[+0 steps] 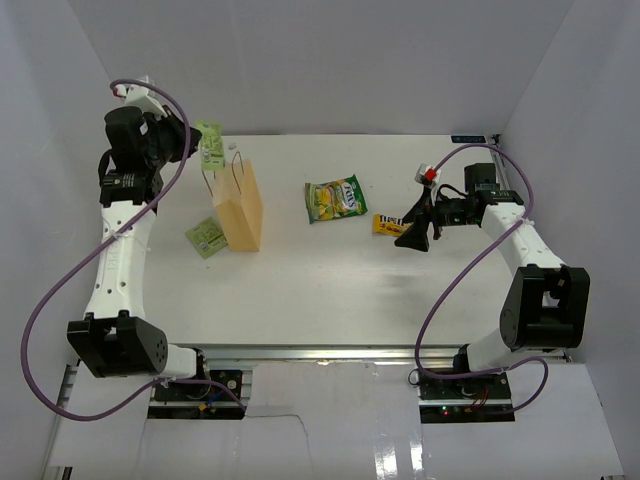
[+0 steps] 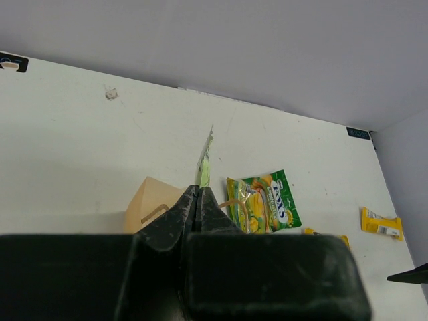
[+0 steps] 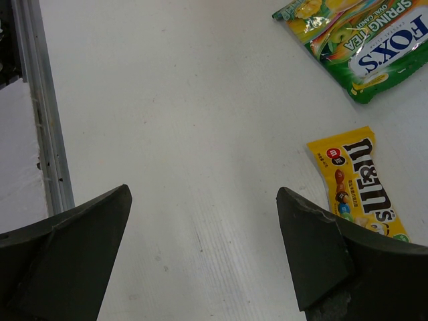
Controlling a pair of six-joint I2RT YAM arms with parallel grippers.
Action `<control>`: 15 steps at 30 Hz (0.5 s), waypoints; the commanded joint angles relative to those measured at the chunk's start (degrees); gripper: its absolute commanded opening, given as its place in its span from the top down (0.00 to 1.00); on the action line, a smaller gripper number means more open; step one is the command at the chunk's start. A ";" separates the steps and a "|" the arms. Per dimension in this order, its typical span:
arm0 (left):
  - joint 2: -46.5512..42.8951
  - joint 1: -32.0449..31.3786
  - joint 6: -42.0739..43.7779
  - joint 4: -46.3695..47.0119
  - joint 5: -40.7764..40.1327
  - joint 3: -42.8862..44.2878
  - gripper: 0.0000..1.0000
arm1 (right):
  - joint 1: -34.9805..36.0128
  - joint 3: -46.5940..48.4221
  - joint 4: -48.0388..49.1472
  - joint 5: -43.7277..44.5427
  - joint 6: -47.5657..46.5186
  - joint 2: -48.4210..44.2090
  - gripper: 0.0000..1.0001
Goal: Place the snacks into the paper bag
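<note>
**Left claw pinching a packet by the bag**

Top view: we see the left gripper (image 1: 200,143) pinching a pale packet (image 1: 211,140), held up near the bag (image 1: 240,207); the pouch (image 1: 335,198) lies flat mid-table; the yellow packet (image 1: 386,224) lies just beside the right gripper (image 1: 413,238).

Left wrist: fingers pressed together on the pale packet, seen edge-on; the bag stands below.

Right wrist: we note the fingers spread wide; the yellow packet lies near the right finger, not gripped.
</note>
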 commanded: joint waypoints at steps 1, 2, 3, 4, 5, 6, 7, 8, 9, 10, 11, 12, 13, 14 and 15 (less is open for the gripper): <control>-0.64 -0.96 0.50 0.59 -0.26 -1.19 1.00 | -0.38 0.89 -0.78 -0.83 0.18 -0.12 0.05; -0.82 -1.31 0.41 0.68 -0.26 -1.98 1.00 | -0.47 0.97 -0.87 -0.74 0.17 -0.04 0.05; -1.08 -1.48 0.41 0.68 -0.43 -2.25 1.00 | -0.38 0.97 -0.96 -0.83 0.17 0.05 0.05; -1.17 -1.75 0.41 0.68 -0.52 -2.86 1.00 | -0.38 1.15 -1.04 -0.83 0.09 0.14 0.05; -1.43 -1.84 0.41 0.77 -0.61 -3.04 1.00 | -0.38 1.32 -1.13 -0.83 0.17 0.49 0.05; -1.52 -1.92 0.41 0.77 -0.52 -3.22 1.00 | -0.38 1.41 -1.22 -0.83 0.17 0.49 0.05; -1.70 -2.19 0.41 0.77 -0.70 -3.74 1.00 | -0.38 1.67 -1.39 -0.83 0.26 0.75 0.05; -1.70 -2.27 0.41 0.77 -0.79 -3.92 1.00 | -0.38 1.76 -1.48 -0.92 0.26 0.84 0.05; -1.79 -2.36 0.49 0.68 -0.96 -4.18 0.99 | -0.38 1.94 -1.48 -1.01 0.35 1.02 0.05; -1.87 -2.54 0.49 0.68 -1.31 -4.36 0.97 | -0.38 2.03 -1.66 -1.01 0.35 1.11 0.05; -1.88 -2.63 0.49 0.68 -1.49 -4.71 0.96 | -0.38 2.20 -1.66 -1.09 0.26 1.19 0.05; -1.96 -2.63 0.49 0.68 -1.58 -4.80 0.92 | -0.38 2.38 -1.75 -1.09 0.44 1.28 0.05; -1.88 -2.71 0.49 0.77 -1.75 -4.80 0.89 | -0.38 2.47 -1.84 -1.01 0.35 1.37 0.05; -1.88 -2.80 0.49 0.77 -1.84 -4.80 0.87 | -0.38 2.64 -2.01 -1.01 0.26 1.46 0.05; -1.79 -2.89 0.49 0.68 -1.93 -4.71 0.84 | -0.38 2.64 -2.10 -0.92 0.35 1.55 0.05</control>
